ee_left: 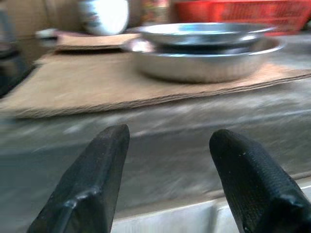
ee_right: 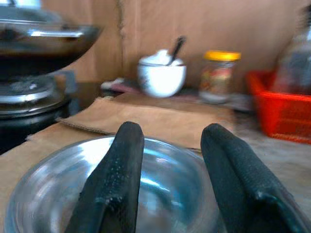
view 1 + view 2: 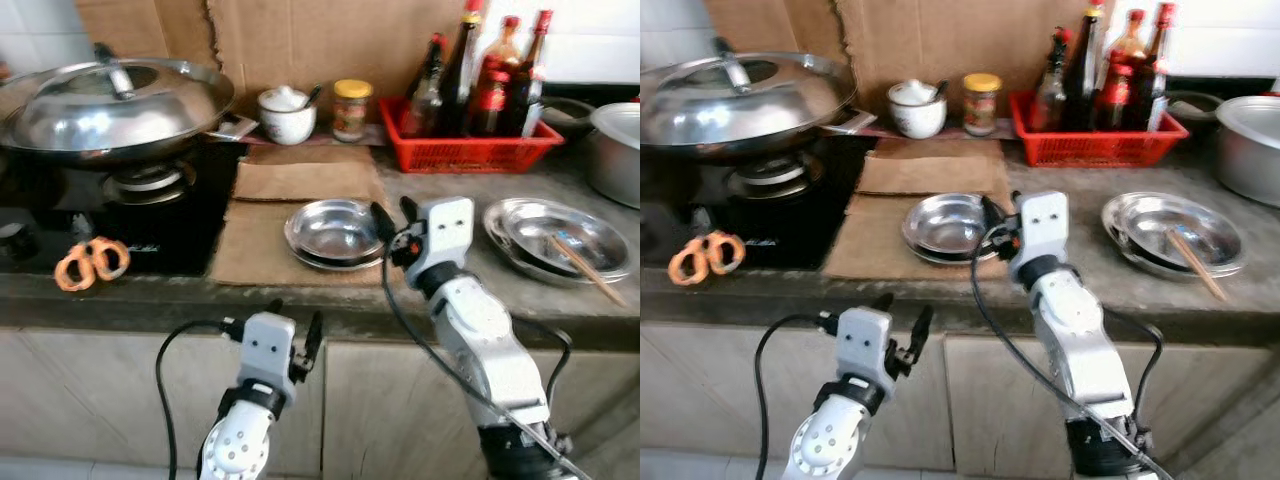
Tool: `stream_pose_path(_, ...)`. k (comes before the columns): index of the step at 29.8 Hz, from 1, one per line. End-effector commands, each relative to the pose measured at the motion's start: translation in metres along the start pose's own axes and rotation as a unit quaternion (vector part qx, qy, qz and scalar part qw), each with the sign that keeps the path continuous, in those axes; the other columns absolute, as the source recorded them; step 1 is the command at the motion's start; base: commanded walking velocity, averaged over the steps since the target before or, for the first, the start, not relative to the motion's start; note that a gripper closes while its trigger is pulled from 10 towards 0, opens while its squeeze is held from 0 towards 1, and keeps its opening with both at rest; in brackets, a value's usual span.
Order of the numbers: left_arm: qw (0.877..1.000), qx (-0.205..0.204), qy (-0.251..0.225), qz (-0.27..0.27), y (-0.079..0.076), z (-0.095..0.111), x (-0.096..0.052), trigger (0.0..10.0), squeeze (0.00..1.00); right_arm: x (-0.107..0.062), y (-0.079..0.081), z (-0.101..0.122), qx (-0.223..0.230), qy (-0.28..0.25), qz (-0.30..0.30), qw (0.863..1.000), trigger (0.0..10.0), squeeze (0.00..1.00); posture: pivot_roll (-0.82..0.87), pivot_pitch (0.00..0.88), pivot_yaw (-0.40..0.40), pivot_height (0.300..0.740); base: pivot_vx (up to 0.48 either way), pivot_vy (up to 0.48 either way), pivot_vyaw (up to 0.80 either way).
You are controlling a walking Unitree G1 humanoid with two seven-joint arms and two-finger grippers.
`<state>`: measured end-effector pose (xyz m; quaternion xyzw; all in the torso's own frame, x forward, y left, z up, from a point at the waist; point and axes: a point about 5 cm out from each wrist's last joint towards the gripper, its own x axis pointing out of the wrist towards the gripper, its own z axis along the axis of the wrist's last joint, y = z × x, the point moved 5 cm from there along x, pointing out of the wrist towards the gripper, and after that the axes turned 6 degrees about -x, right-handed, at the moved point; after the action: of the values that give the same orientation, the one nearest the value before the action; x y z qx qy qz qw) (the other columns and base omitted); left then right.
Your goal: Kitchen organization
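Observation:
Two stacked steel bowls (image 3: 335, 232) rest on a cardboard mat (image 3: 258, 250) in the middle of the counter. My right gripper (image 3: 394, 214) hovers at the bowls' right rim, open, with nothing between its fingers. In the right wrist view the gripper (image 2: 170, 179) hangs just over the top bowl (image 2: 43, 208). My left gripper (image 3: 297, 322) is open and empty, low in front of the counter's front edge. Along its fingers (image 1: 92, 184), the left wrist view looks at the bowls (image 1: 204, 53) from edge height.
A lidded wok (image 3: 110, 105) sits on the black stove (image 3: 60, 215) at left, with orange-handled scissors (image 3: 90, 262) near the edge. At the back are a white bowl (image 3: 287, 115), a jar (image 3: 351, 108) and a red basket (image 3: 470, 152) of bottles. Steel plates (image 3: 600, 228) hold a wooden stick (image 3: 585, 266). A pot (image 3: 618, 150) stands far right.

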<state>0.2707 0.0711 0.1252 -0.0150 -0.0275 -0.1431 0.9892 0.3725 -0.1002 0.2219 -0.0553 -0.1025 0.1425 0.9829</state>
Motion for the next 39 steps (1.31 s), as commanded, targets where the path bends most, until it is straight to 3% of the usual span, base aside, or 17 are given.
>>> stream_pose_path(1, 1.0, 0.002, 0.005, -0.002, -0.001, -0.002, -0.001, 10.0, 0.0, 0.007, -0.001, -0.009, -0.008, 0.033, 0.001, 0.999, 10.0, 0.0, 0.05, 0.037, -0.041, 0.74, 0.0, 0.0, 0.0)
stream_pose_path(3, 1.0, 0.001, 0.005, -0.002, -0.002, -0.002, -0.001, 10.0, 0.0, 0.015, -0.008, -0.02, 0.003, 0.084, -0.005, 0.996, 10.0, 0.0, 0.06, 0.038, -0.044, 0.74, 0.0, 0.0, 0.0)
stream_pose_path(5, 1.0, 0.001, 0.005, -0.002, -0.002, -0.002, -0.002, 10.0, 0.0, 0.018, -0.011, -0.019, 0.005, 0.087, -0.008, 0.996, 10.0, 0.0, 0.06, 0.037, -0.044, 0.74, 0.0, 0.0, 0.0)
stream_pose_path(6, 1.0, 0.001, 0.006, -0.002, -0.003, -0.002, -0.002, 10.0, 0.0, 0.023, -0.016, -0.016, -0.008, 0.091, -0.009, 0.996, 10.0, 1.0, 0.06, 0.038, -0.045, 0.74, 0.0, 0.0, 0.0)
stream_pose_path(9, 1.0, 0.0, 0.007, -0.002, -0.004, -0.003, -0.003, 10.0, 0.0, 0.03, -0.025, -0.012, -0.02, 0.107, -0.015, 0.994, 10.0, 1.0, 0.06, 0.037, -0.049, 0.74, 0.0, 0.0, 0.0)
stream_pose_path(10, 1.0, -0.001, 0.008, -0.002, -0.004, -0.003, -0.003, 10.0, 0.0, 0.036, -0.032, -0.008, -0.026, 0.12, -0.026, 0.992, 10.0, 0.0, 0.06, 0.04, -0.05, 0.74, 0.0, 0.0, 0.0)
stream_pose_path(14, 1.0, -0.001, 0.009, -0.001, -0.003, -0.003, -0.003, 10.0, 0.0, 0.041, -0.042, -0.005, -0.041, 0.136, -0.047, 0.989, 10.0, 0.0, 0.06, 0.042, -0.049, 0.74, 0.0, 0.0, 0.0)
stream_pose_path(17, 1.0, -0.001, 0.009, -0.001, -0.003, -0.003, -0.003, 10.0, 0.0, 0.047, -0.049, 0.004, -0.009, 0.149, -0.052, 0.987, 10.0, 0.0, 0.06, 0.052, -0.048, 0.74, 0.0, 0.0, 0.0)
stream_pose_path(19, 1.0, 0.0, 0.01, 0.001, -0.002, -0.003, -0.003, 10.0, 0.0, 0.047, -0.043, -0.001, -0.018, 0.182, -0.002, 0.983, 10.0, 0.0, 0.05, 0.053, -0.046, 0.74, 0.0, 0.0, 0.0)
stream_pose_path(22, 1.0, 0.001, 0.01, 0.001, -0.002, -0.002, -0.002, 10.0, 0.0, 0.046, -0.044, -0.008, -0.024, 0.214, 0.006, 0.976, 10.0, 0.0, 0.05, 0.057, -0.047, 0.74, 0.0, 0.0, 0.0)
stream_pose_path(39, 1.0, 0.004, 0.012, 0.004, -0.002, -0.002, -0.001, 10.0, 0.0, 0.05, -0.021, -0.011, 0.02, 0.29, 0.092, 0.952, 10.0, 0.0, 0.05, 0.065, -0.047, 0.74, 0.0, 0.0, 0.0)
